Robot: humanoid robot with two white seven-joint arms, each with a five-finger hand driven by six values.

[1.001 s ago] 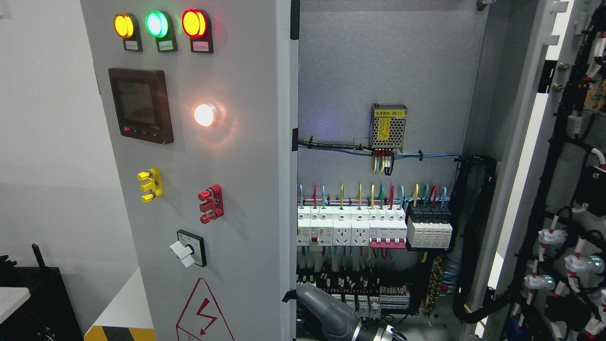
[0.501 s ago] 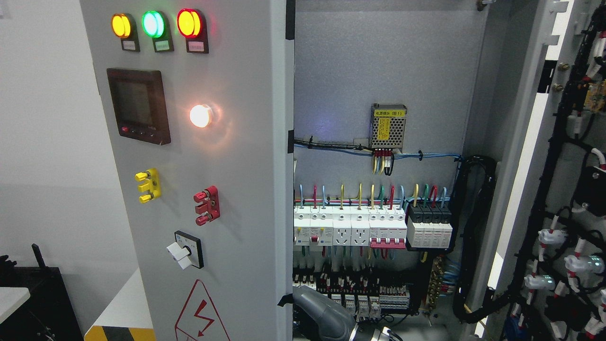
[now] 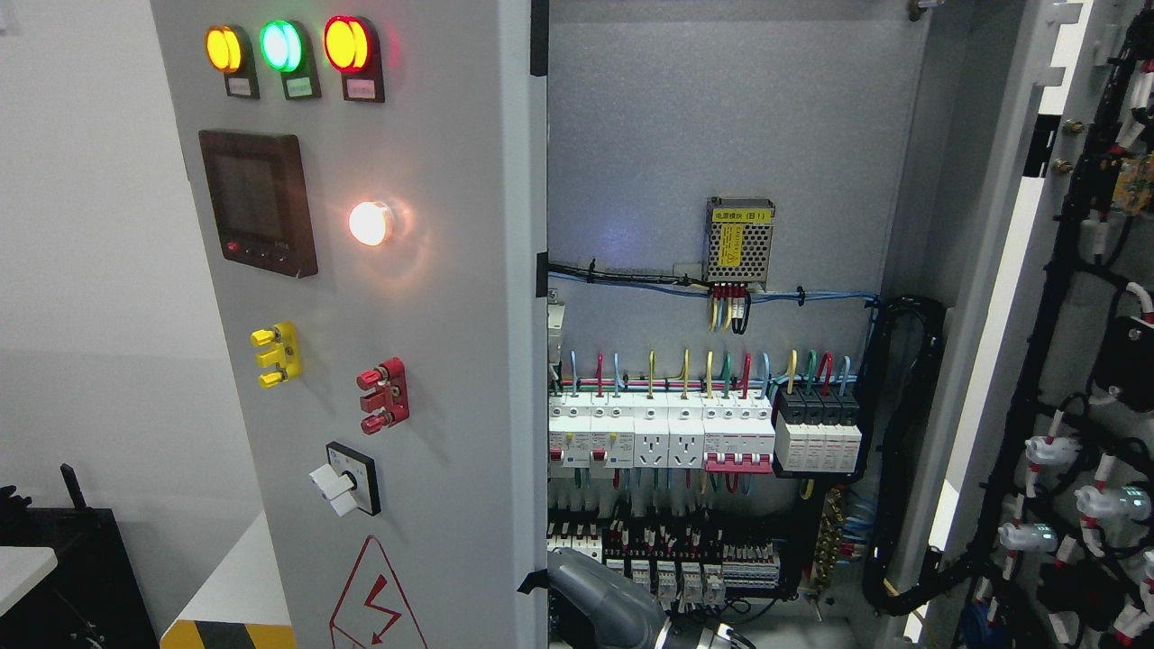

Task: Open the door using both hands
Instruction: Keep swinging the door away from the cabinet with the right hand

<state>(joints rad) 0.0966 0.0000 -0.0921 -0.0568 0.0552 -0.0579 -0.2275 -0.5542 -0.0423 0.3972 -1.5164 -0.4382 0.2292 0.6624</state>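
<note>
The cabinet's left door [image 3: 433, 361] stands partly swung out. It carries three lit lamps, a dark display, a glowing white lamp, yellow and red terminals and a rotary switch. Its free edge [image 3: 534, 324] runs down the middle of the head view. The right door [image 3: 1010, 297] is wide open at the right, with its wired inner side showing. A grey robot arm [image 3: 604, 599] rises from the bottom edge just right of the left door's edge. Its end lies against or behind that edge, and its hand is hidden. I cannot tell which side this arm comes from. No other arm shows.
Inside the cabinet are a row of white breakers [image 3: 658, 437], a metal power supply [image 3: 739, 239] and black cable bundles [image 3: 911, 451]. A black box [image 3: 81, 577] stands at the lower left by the white wall. A yellow-black striped base [image 3: 234, 634] lies below the door.
The left door has swung further out to the left, uncovering more of the breakers. The grey arm has shifted left and lower along with the door's edge.
</note>
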